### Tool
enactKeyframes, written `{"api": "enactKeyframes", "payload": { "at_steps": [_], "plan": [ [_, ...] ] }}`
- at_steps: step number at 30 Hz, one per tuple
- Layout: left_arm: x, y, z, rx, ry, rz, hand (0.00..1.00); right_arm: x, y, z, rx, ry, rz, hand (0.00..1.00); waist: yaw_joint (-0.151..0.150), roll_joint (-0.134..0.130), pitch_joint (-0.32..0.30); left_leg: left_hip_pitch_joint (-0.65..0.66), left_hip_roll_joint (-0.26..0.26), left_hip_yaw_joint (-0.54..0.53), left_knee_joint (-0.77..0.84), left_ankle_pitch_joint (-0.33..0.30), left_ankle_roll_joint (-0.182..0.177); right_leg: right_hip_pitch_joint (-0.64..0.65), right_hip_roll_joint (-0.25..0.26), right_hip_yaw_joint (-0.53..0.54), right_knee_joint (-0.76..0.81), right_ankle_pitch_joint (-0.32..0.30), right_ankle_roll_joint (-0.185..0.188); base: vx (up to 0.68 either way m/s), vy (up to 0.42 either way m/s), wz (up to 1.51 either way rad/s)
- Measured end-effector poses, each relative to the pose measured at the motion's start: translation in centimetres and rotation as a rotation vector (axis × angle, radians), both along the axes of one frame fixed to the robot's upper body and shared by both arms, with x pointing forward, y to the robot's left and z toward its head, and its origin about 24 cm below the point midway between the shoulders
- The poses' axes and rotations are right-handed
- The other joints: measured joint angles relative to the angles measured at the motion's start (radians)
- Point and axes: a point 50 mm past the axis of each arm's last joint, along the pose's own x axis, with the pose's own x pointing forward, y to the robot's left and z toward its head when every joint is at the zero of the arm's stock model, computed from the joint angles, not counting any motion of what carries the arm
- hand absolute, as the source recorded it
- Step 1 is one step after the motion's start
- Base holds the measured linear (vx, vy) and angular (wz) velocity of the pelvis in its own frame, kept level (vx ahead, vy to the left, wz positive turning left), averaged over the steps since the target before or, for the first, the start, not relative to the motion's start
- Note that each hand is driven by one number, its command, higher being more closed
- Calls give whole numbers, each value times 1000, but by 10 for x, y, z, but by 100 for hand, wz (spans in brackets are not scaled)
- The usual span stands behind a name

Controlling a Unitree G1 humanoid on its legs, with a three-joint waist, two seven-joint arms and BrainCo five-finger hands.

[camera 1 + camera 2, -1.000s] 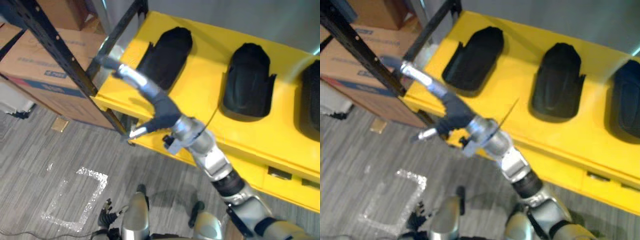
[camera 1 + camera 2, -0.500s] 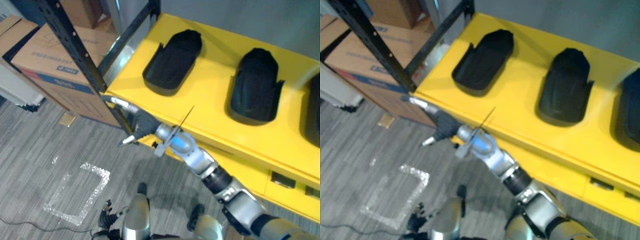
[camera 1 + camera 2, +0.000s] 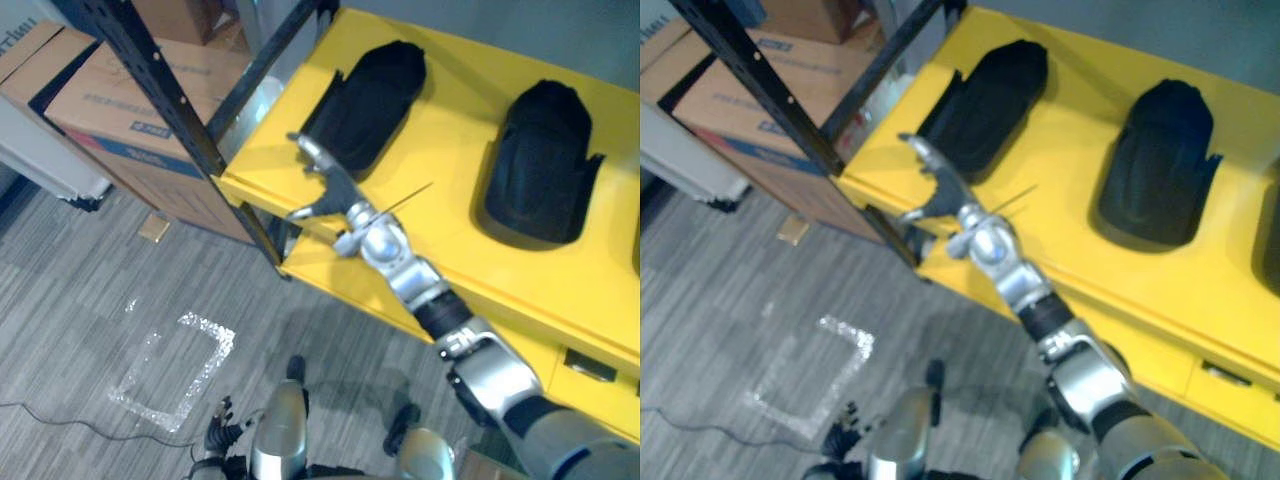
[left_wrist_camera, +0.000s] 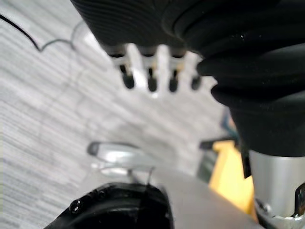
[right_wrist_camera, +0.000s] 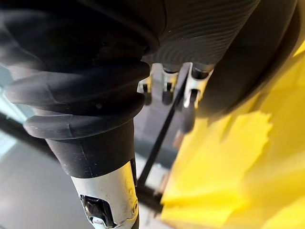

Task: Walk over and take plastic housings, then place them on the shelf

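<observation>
Yellow shelf [image 3: 450, 235]: we see its top from above, with the left front corner in view; its right end is cut off
Left housing [image 3: 370, 100]: black plastic, lying flat near the shelf's left edge, open end toward the front edge; we can't make out its inside
Middle housing [image 3: 545, 160]: the same black shape, lying well to the right of the first, apart from it
Third housing [image 3: 1274, 240]: just a dark sliver at the shelf's cut-off right end, so we can't tell how it lies
Right hand [image 3: 335, 190]: reached out over the shelf's left front corner, just beside the left housing's near end; whether the fingertips touch the housing we cannot tell
Right hand's fingers [image 3: 308, 150]: stretched out straight with the thumb spread off to the side, holding nothing; its own wrist view shows the fingers empty too
Left hand [image 4: 150, 71]: hanging low over the grey floor [image 3: 90, 290], fingers straight and side by side, nothing in them
Beside the shelf: a black metal rack post [image 3: 150, 80] and cardboard boxes [image 3: 110, 110] off the shelf's left edge; a pale taped square [image 3: 180, 370] on the floor
</observation>
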Motion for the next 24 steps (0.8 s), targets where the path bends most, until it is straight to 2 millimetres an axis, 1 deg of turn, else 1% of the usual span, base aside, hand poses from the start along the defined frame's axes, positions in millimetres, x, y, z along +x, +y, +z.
{"api": "enactKeyframes", "payload": {
  "at_steps": [1,4,9,12,14,16,17,18,19,20,21,22,23,24],
  "plan": [
    [1,-1,0,-2,-1,-3,0,4,-6,1,2,0,-29,0,2,3,1,-1,-1,-4,0,2,0,0,-1,-3,1,0,0,-11,-8,6],
    [2,-3,1,-7,-2,-15,0,10,-15,7,-16,-7,-66,0,9,13,6,0,-2,-5,1,4,0,1,-2,-3,5,0,-1,-27,-6,2],
    [3,-4,1,-11,5,-19,0,14,-24,6,-36,-3,-90,0,15,17,8,0,-1,-6,2,5,0,0,-3,-3,11,-1,-2,-39,-5,0],
    [5,-5,1,-14,0,-22,0,15,-28,8,-51,5,-68,0,18,29,14,0,-2,-7,2,7,0,-1,-4,-2,16,-1,-2,-44,-3,0],
    [5,-6,0,-16,2,-22,0,13,-25,8,-57,18,-13,0,18,29,14,0,-1,-6,2,8,-1,-3,-3,-2,16,-1,-3,-16,-5,0],
    [5,-6,1,-17,2,-24,0,7,-16,12,-72,3,64,0,17,29,14,0,1,-6,2,8,-1,-3,-2,-1,16,-2,-3,0,0,0],
    [5,-6,0,-17,4,-24,0,0,-8,21,-83,-36,124,0,17,29,14,1,2,-4,2,8,-1,-4,-1,0,16,-2,-3,0,0,0],
    [5,-5,0,-17,5,-24,0,-12,2,32,-80,-99,194,0,17,29,14,1,4,-3,2,8,-1,-4,0,1,16,-2,-4,0,0,0],
    [5,-6,0,-17,5,-23,0,-20,7,38,-77,-136,229,0,16,29,14,2,4,-3,1,8,-1,-4,1,1,16,-3,-4,0,0,0],
    [5,-6,0,-17,5,-23,0,-36,18,50,-70,-212,301,0,15,29,14,3,6,-1,1,8,-1,-4,1,2,16,-4,-5,0,0,0],
    [5,-6,0,-16,5,-23,0,-44,23,56,-61,-253,332,0,15,29,14,4,6,-1,1,8,-1,-4,2,3,16,-5,-5,0,0,0],
    [5,-5,0,-16,5,-22,0,-57,29,66,-49,-329,366,0,14,29,14,5,7,-1,1,8,-1,-4,2,3,19,-7,-6,0,0,0],
    [5,-5,0,-15,5,-22,0,-65,32,73,-31,-396,365,0,14,29,14,7,7,-1,1,8,-1,-4,1,4,24,-10,-7,0,0,0],
    [5,-5,0,-15,5,-21,0,-68,33,76,-21,-420,358,0,14,29,14,8,7,-1,1,8,-1,-4,0,4,27,-11,-7,-35,-14,0]
  ]
}}
